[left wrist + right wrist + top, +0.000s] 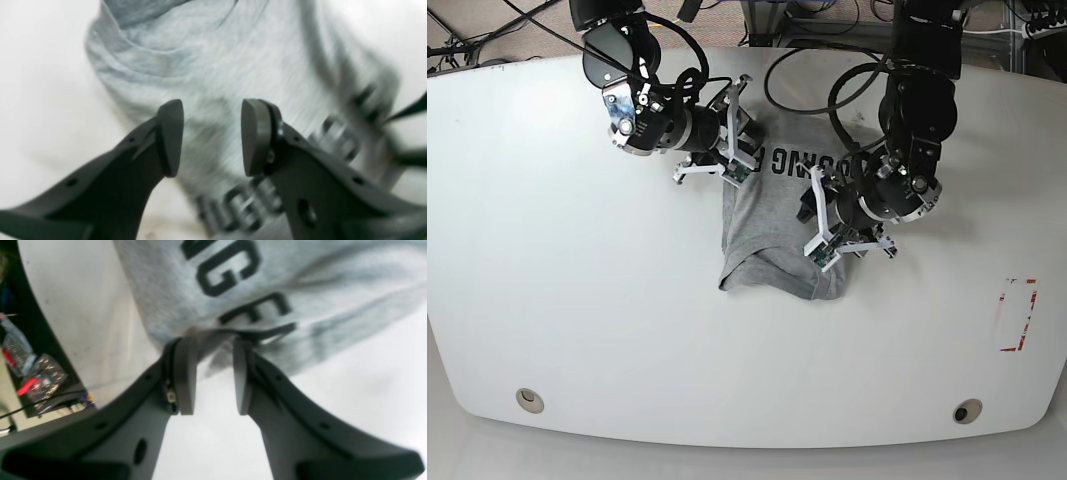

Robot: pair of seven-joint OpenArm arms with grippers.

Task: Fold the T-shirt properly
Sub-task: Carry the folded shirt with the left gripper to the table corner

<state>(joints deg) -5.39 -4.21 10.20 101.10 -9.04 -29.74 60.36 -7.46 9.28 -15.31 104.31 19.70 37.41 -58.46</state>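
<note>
The heather-grey T-shirt (772, 230) lies partly folded at the middle of the white table, its black lettering (792, 160) facing up near the far edge. My right gripper (749, 140) is at the shirt's far left corner. In the right wrist view a bunched fold of the T-shirt (166, 290) sits between the tips of that gripper (210, 340), just below the letters (227, 270). My left gripper (812, 225) hovers over the shirt's right side. Seen from the left wrist, this gripper (212, 101) is open with nothing between its fingers, and the T-shirt (206, 60) is blurred beneath.
The white table (577, 300) runs wide on all sides of the shirt. A red-outlined rectangle (1017, 315) marks its right side, and two round fittings (527, 400) sit near the front edge. Cables hang at the back. Clutter (33, 380) shows past the table edge.
</note>
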